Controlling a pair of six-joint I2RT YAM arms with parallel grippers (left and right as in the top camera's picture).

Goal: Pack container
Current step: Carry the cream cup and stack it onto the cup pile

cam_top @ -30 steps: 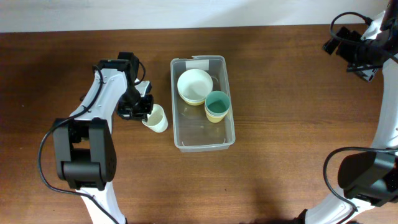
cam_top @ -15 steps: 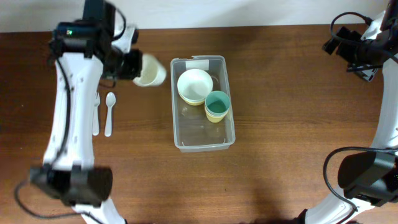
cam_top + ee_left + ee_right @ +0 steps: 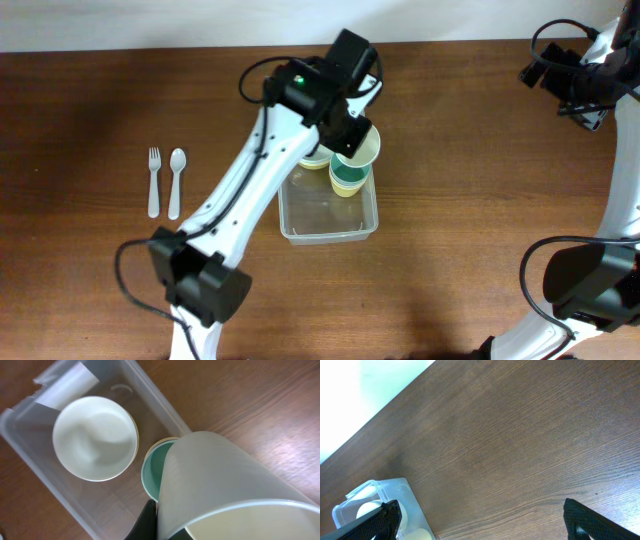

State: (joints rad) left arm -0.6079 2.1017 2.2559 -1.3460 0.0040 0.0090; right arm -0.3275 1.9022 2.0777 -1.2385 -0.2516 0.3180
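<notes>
The clear plastic container (image 3: 330,218) stands mid-table, holding a white bowl (image 3: 95,437) at its far end and a teal cup (image 3: 348,180) beside it. My left gripper (image 3: 350,133) is shut on a pale cream cup (image 3: 359,145), tilted and hanging just above the teal cup (image 3: 151,471). In the left wrist view the cream cup (image 3: 225,490) fills the lower right, with one black finger (image 3: 147,522) pressed on its wall. My right gripper (image 3: 572,88) is raised at the far right corner, open and empty; its wrist view shows bare wood between the jaws (image 3: 485,520).
A white fork (image 3: 154,182) and a white spoon (image 3: 176,182) lie side by side on the wooden table left of the container. The container's corner (image 3: 395,497) shows at the lower left of the right wrist view.
My left arm has lifted the cream cup from the table left of the container and swung it right, over the teal cup. The fork and spoon are now uncovered. The right arm has not moved.
</notes>
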